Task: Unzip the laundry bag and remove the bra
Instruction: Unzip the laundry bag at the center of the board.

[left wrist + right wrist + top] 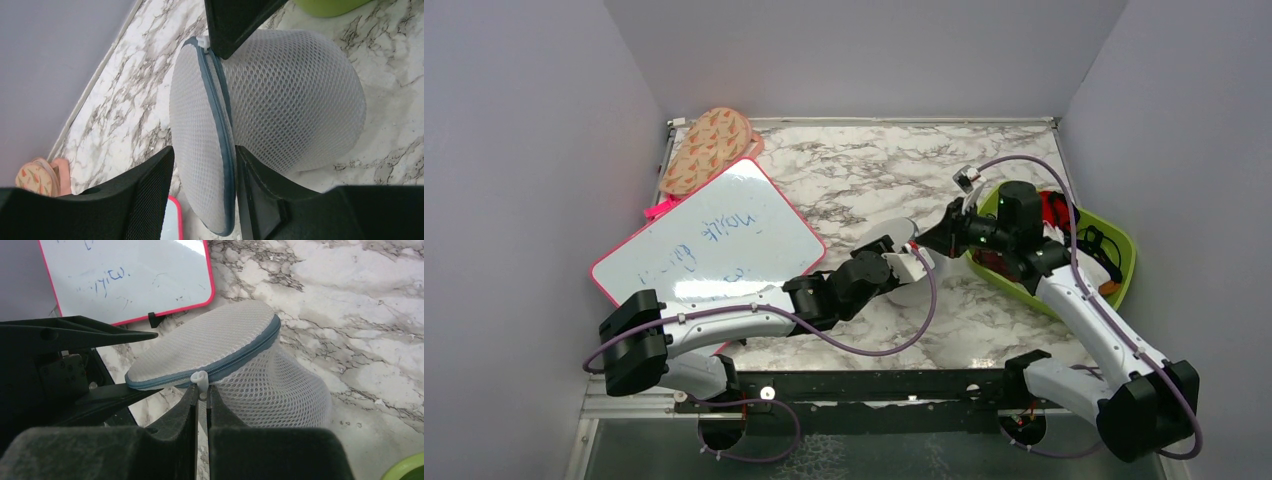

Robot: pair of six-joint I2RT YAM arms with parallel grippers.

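Note:
The laundry bag [295, 95] is a white mesh drum held up tilted over the marble table, its flat lid [200, 347] edged by a blue-grey zipper line [220, 125]. In the top view it [916, 293] is mostly hidden under both grippers. My left gripper [205, 150] is partly open around the lid's rim, one finger on each side; it also shows in the top view [902, 252]. My right gripper [201, 388] is shut on the white zipper pull [200, 378], and reaches in from the right in the top view [944, 237]. The bra is not visible.
A pink-framed whiteboard [709, 240] lies to the left, close behind the left gripper. A lime-green tray [1119, 255] holding a dark red cloth [1054, 207] sits at the right. A patterned pouch [709, 150] lies at the back left. Grey walls enclose the table.

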